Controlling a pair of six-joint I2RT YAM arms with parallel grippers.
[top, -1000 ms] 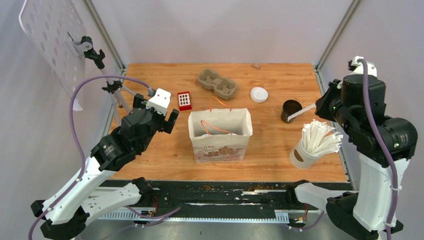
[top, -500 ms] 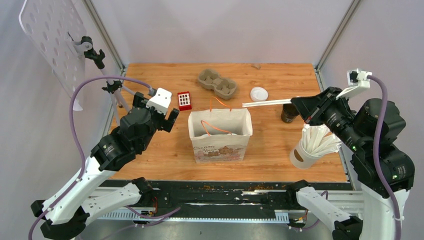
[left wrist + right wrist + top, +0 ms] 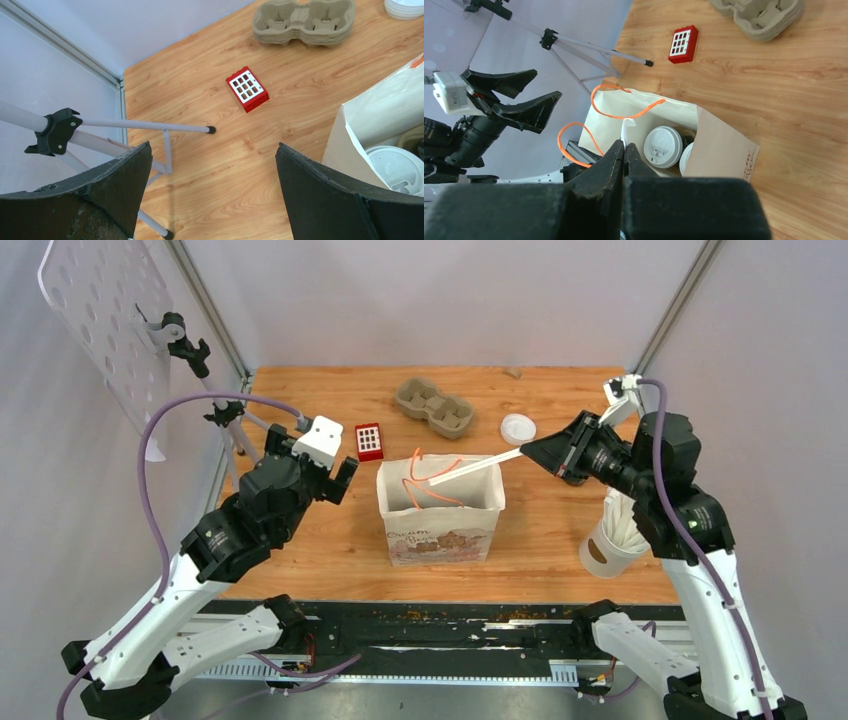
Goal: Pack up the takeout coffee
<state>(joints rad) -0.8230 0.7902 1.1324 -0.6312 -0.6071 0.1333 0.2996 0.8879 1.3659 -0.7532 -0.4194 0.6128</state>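
My right claw [image 3: 537, 449], pinching a white stick [image 3: 470, 466], is swinging in from the right of the worktop [image 3: 540, 540], bringing the stick's tip over the bag [image 3: 440, 525], where lidded coffees [image 3: 663, 146] are sitting; the drop looks next. Left claw [image 3: 212, 147] is idling spread, empty.

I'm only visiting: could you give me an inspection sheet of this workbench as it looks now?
Surface: wooden table, no spills seen.
Job's things: two lidded coffee cups inside the paper bag.
Clutter: pulp tray, red block, loose white lid, stick holder.
Pincers: left pincer open, empty; right pincer shut on a white stick over the bag.
Cables: purple cable on each arm.
Surroundings: perforated white panel on tripod, left; grey walls.
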